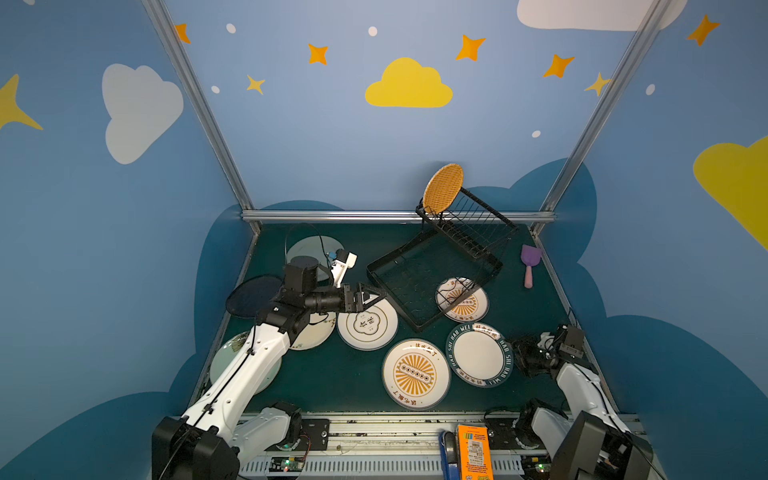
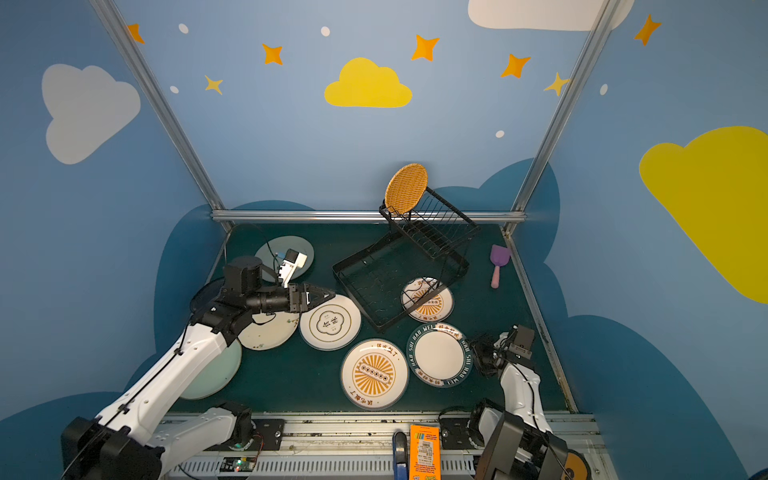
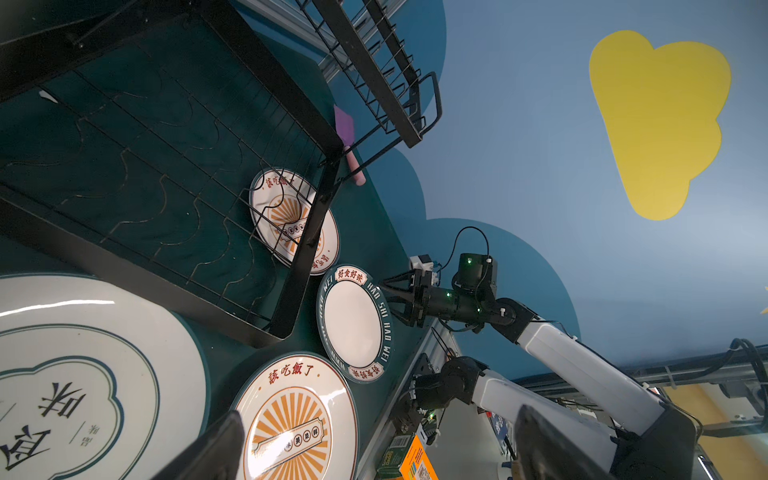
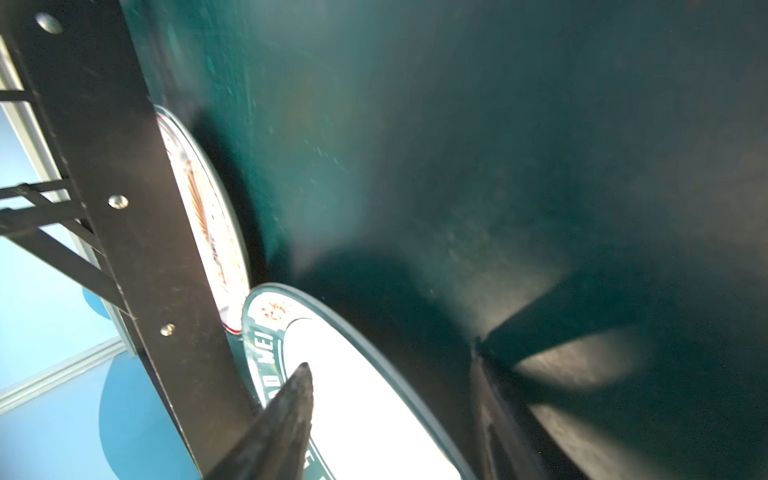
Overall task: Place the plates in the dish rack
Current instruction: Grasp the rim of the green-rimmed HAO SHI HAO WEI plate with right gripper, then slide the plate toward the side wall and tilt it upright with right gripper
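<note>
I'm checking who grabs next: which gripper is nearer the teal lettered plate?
Right. The right gripper is at the rim of the teal lettered plate, with one of its fingers over it in its wrist view. The left gripper hovers farther off, above the flower-outline plate.

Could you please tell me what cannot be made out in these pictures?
Whether the right gripper grips the teal-lettered plate: right wrist view blurred, one finger in shadow.
The small sunburst plate: partly under the dish rack's corner in both top views.
The navy plate, cream plate and mint plate: partly behind the left arm in both top views.
</note>
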`<state>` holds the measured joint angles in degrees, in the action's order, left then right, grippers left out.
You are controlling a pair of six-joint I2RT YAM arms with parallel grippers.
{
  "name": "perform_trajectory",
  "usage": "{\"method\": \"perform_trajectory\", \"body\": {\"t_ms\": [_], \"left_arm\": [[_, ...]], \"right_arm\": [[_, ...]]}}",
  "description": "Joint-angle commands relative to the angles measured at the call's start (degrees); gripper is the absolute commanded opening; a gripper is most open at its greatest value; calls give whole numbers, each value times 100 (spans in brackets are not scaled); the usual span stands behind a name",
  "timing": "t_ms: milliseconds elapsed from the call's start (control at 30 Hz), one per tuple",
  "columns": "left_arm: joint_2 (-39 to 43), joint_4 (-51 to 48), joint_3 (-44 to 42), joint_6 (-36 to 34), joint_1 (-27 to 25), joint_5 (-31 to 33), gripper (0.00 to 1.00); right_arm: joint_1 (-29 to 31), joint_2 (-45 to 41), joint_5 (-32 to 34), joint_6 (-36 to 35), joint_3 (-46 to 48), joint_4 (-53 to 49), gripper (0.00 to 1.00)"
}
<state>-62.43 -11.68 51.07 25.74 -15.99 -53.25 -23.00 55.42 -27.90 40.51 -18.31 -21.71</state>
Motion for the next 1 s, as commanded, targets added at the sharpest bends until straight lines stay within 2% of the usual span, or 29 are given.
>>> {"method": "perform_trajectory", "body": {"t_ms": [0, 233, 367, 733, 967], "left_arm": [[99, 175, -43, 40, 52, 48, 100], [108, 210, -69, 102, 106, 81, 100], [143, 225, -71, 122, 105, 70, 100], [191, 274, -84, 181, 175, 70, 100], [218, 290, -97, 215, 228, 104, 100]], "right_arm": [[6, -20, -5, -67, 74, -473, 55], [22, -299, 13, -368, -5, -1019, 55], [117, -355, 65, -163, 63, -1232, 49], [308, -716, 501, -74, 48, -1784, 47], [332, -587, 574, -96, 51, -1648, 29]]}}
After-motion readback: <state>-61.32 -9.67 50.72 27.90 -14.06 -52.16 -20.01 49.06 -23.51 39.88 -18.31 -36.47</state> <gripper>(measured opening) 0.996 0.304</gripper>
